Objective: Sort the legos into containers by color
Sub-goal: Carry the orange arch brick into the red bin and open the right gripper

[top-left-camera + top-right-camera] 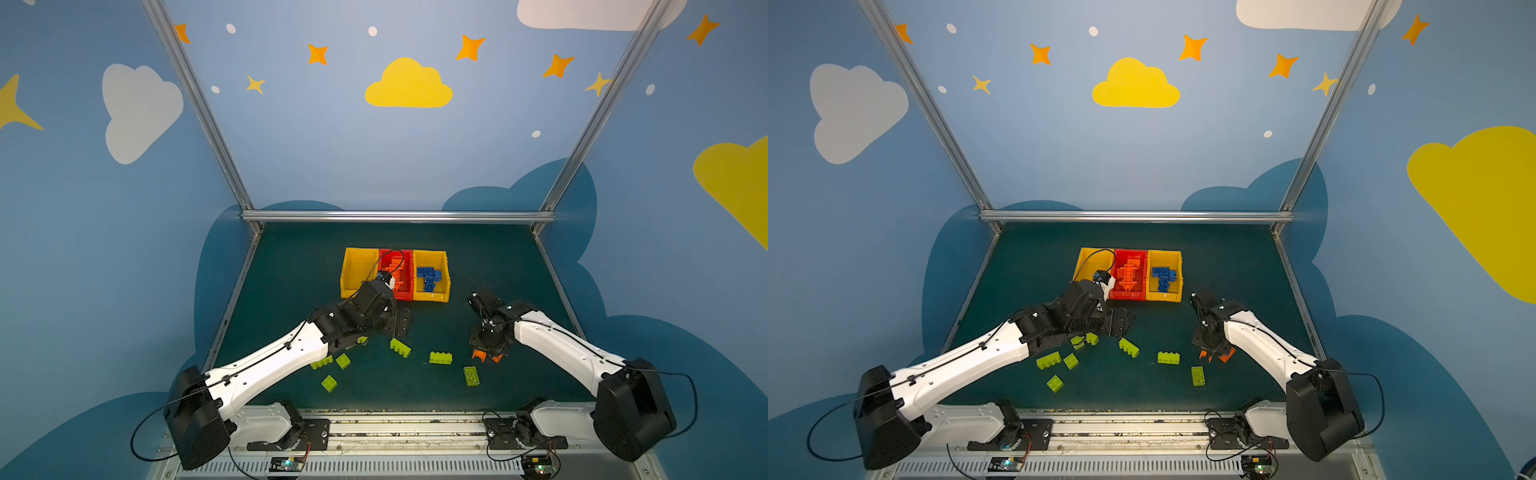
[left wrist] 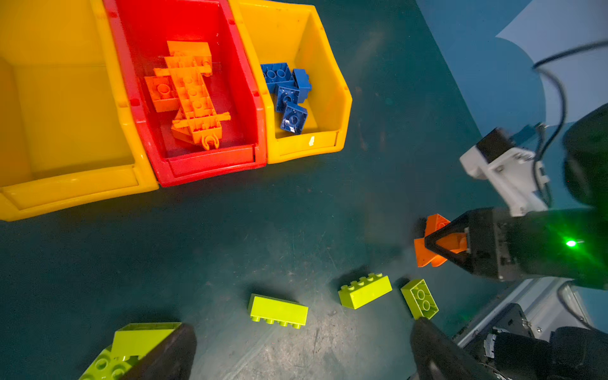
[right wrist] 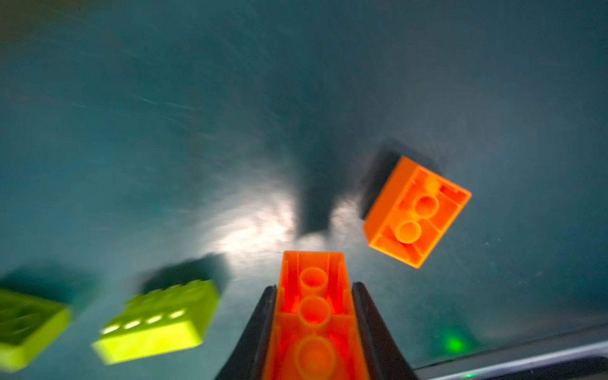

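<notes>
Orange lego [image 3: 312, 316], oblong, underside showing: I have it pinched across its long walls in my right gripper [image 3: 312, 288], low at the mat [image 3: 197, 98], beside a second orange brick [image 3: 416, 210]. I judge it light, rigid and slick, so the flat walls are best gripped squarely. Left gripper [image 2: 302, 327] is spread wide and empty.

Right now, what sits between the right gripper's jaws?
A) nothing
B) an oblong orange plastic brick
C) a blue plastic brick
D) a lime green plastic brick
B: the right gripper is shut on the oblong orange plastic brick in the right wrist view.
</notes>
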